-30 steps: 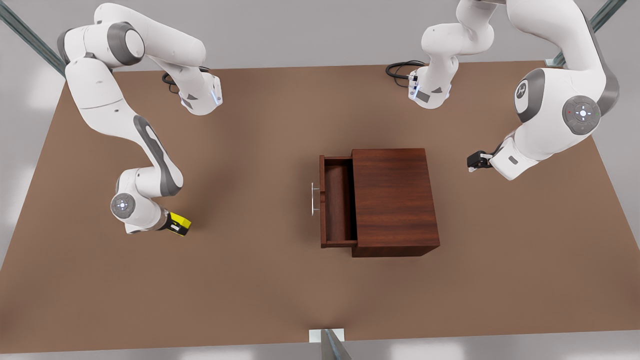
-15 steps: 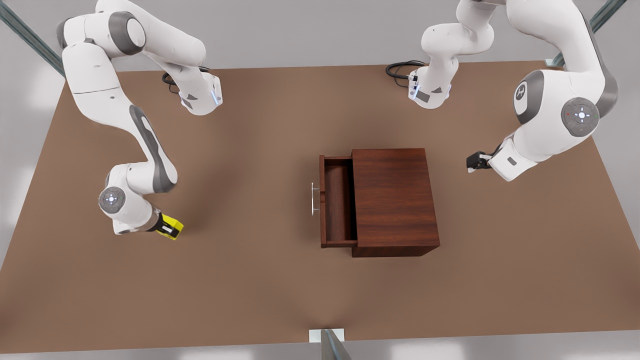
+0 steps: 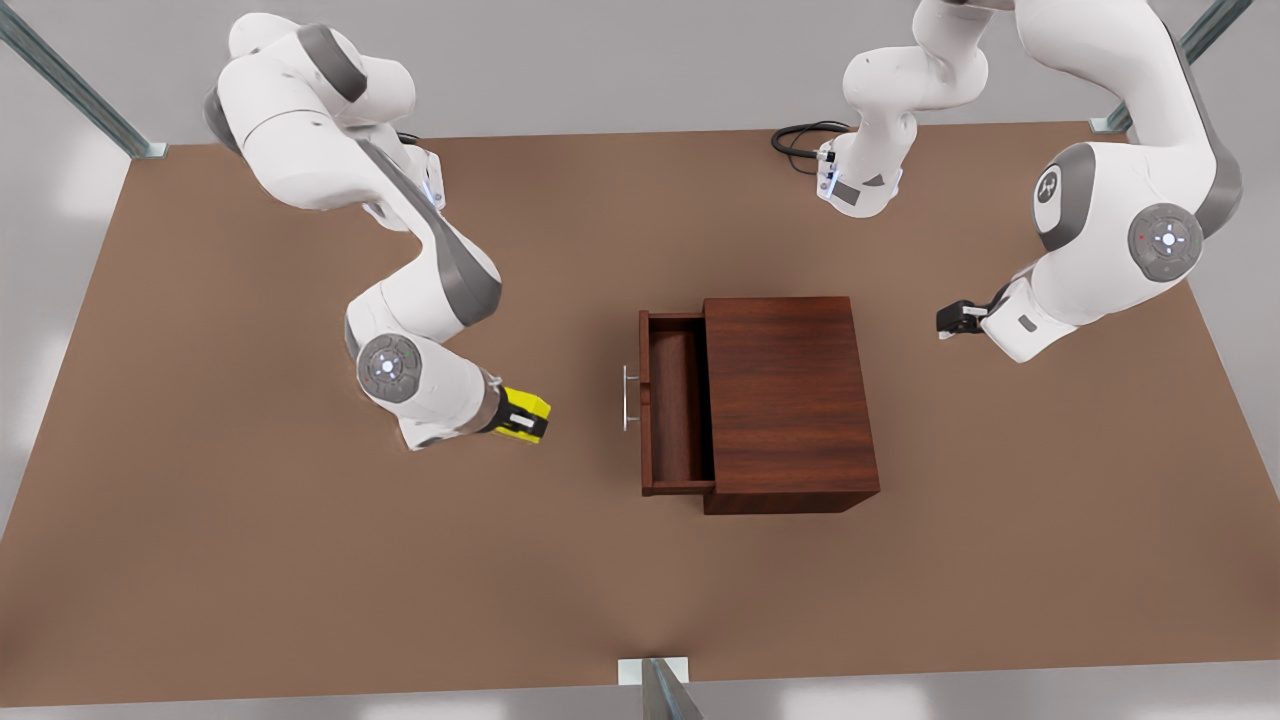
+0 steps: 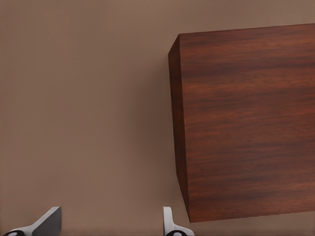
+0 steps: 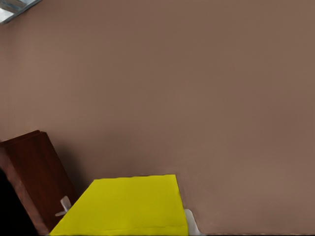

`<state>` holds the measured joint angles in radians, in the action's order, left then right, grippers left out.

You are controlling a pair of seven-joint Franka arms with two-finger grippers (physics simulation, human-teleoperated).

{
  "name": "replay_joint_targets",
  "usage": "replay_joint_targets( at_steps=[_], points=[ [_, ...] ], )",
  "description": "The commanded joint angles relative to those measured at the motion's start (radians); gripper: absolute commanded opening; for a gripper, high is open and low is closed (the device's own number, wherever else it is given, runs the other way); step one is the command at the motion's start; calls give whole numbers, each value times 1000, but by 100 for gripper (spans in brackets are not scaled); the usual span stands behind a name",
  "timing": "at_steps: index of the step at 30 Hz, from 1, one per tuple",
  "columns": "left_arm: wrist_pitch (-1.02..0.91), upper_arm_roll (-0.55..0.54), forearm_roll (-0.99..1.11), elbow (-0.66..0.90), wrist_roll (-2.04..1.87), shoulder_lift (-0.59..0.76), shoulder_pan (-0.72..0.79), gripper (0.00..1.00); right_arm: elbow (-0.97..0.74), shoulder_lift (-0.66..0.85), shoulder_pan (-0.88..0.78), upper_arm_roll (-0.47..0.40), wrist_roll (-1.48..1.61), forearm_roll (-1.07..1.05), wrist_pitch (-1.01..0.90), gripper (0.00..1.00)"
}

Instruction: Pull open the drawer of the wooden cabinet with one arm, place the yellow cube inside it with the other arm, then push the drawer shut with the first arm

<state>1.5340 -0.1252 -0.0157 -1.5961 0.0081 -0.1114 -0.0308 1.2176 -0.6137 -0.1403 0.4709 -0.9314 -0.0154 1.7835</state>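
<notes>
- Carried closer since half a second ago, small bright yellow cube [image 3: 527,414] sits clamped in right gripper [image 3: 516,414], near pulled-out reddish-brown wooden drawer [image 3: 677,404].
- Left gripper [image 3: 950,320] waits with fingers spread beside boxy dark wooden cabinet [image 3: 788,400].

Bare table [image 3: 580,560] between yellow cube [image 3: 526,413] and open drawer [image 3: 678,405]; handle [image 3: 627,397] protrudes.
</notes>
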Motion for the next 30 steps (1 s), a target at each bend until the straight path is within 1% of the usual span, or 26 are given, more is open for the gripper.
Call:
replay_joint_targets(
  at_steps=[1,2,4,8,9,11,17,25,26,27,30],
  points=[
    [-3,-1,0,1,0,1,0,100,-92,-55,-88,0,-787,-44,-84,48],
    [-3,-1,0,1,1,1,0,100,-105,-67,-134,0,-823,-44,-4,48],
    [-3,-1,0,1,0,1,0,100,-141,-93,-179,-1,-831,-46,33,48],
    [-3,-1,2,1,1,3,2,100,-225,-167,-291,6,-871,-46,191,49],
    [-3,-1,3,1,0,1,2,100,-228,-178,-312,0,-868,-46,243,49],
    [-3,-1,3,1,1,3,2,100,-227,-213,-340,-12,-862,-43,280,48],
    [-3,-2,3,1,1,3,2,100,-210,-190,-315,-24,-854,-32,215,48],
    [-5,-2,3,-2,0,3,3,100,-181,-195,-318,-21,-856,-1,214,48],
    [-5,-2,3,-2,0,3,3,100,-179,-195,-318,-21,-857,-1,214,52],
    [-5,-2,3,-2,0,3,3,100,-179,-196,-321,-21,-870,-1,214,100],
    [-5,-2,3,-2,0,3,3,100,-179,-195,-320,-21,-866,-1,212,100]
  ],
)
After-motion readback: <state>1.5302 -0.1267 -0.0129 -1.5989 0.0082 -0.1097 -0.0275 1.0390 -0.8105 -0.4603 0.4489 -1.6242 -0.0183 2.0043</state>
